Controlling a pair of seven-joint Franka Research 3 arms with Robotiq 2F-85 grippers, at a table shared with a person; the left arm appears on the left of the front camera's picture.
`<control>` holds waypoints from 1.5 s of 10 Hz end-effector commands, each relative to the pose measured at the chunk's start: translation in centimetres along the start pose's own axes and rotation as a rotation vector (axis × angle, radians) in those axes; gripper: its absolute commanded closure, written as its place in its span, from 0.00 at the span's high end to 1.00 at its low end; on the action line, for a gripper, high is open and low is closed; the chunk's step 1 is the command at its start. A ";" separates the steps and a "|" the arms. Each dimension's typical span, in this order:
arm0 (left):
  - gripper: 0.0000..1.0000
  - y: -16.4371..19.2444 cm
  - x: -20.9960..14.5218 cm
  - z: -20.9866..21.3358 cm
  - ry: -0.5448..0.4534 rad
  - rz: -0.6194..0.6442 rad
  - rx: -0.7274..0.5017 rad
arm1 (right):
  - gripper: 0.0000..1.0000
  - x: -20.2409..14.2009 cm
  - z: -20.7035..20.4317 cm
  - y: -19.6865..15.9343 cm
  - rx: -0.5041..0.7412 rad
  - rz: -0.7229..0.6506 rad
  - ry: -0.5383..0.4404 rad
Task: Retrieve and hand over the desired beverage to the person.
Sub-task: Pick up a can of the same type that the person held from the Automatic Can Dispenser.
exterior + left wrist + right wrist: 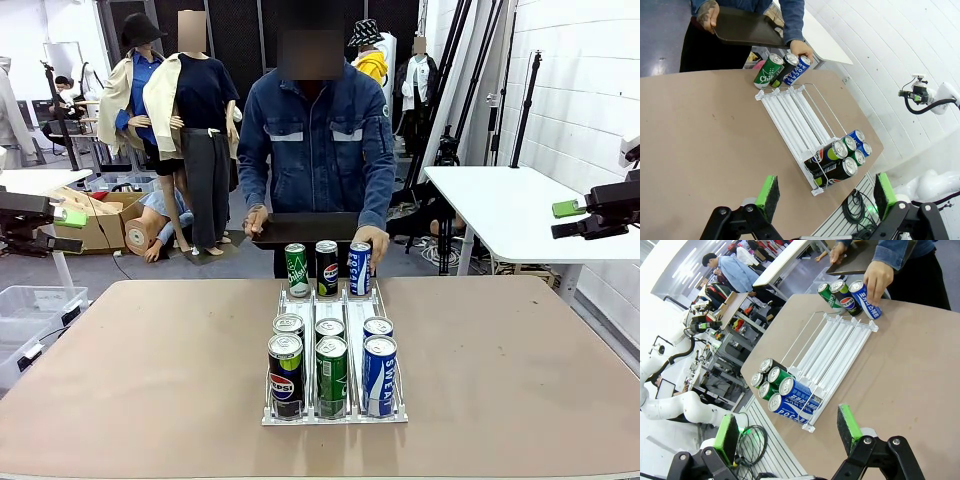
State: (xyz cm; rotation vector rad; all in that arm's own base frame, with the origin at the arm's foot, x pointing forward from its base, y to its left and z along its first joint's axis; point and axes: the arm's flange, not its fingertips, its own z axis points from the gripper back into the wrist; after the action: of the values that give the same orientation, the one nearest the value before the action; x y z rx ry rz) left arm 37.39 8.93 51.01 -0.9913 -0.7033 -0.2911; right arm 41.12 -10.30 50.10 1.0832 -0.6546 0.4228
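touching far blue can (871,308), person's hand (878,277)

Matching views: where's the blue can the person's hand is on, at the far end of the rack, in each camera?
Front view: blue can at upper centre, rightmost of the far three, under the person's hand.
Left wrist view: blue can at top centre, nearest the hand.
Right wrist view: blue can at top right, under the hand.
Shared landmark: white rack; the can is at its far end.

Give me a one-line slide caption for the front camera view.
Person across the table holds a dark tray, one hand on the blue can at the white rack's far end.
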 end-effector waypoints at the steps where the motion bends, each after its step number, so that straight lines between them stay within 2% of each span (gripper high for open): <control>1: 1.00 0.1 -0.1 0.1 -0.001 -0.004 -0.006 | 1.00 0.1 -0.1 -0.1 0.002 -0.005 -0.006; 5: 1.00 0.1 -0.1 0.1 -0.001 -0.004 -0.006 | 1.00 0.8 -0.7 0.7 -0.008 0.004 0.024; 9: 1.00 0.1 -0.1 0.1 -0.001 -0.004 -0.006 | 1.00 1.9 -3.0 2.6 -0.009 0.011 0.087; 12: 1.00 0.1 -0.1 0.1 -0.001 -0.004 -0.006 | 1.00 2.0 -6.5 5.6 -0.055 0.045 0.191; 15: 1.00 0.1 -0.1 0.1 -0.001 -0.004 -0.006 | 1.00 1.8 -10.4 9.1 -0.162 0.083 0.318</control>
State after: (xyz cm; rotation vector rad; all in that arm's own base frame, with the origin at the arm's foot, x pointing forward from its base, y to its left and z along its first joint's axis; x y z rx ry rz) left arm 37.42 8.83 51.00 -0.9896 -0.7014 -0.2929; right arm 40.53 1.62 54.54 0.8776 -0.4714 0.5981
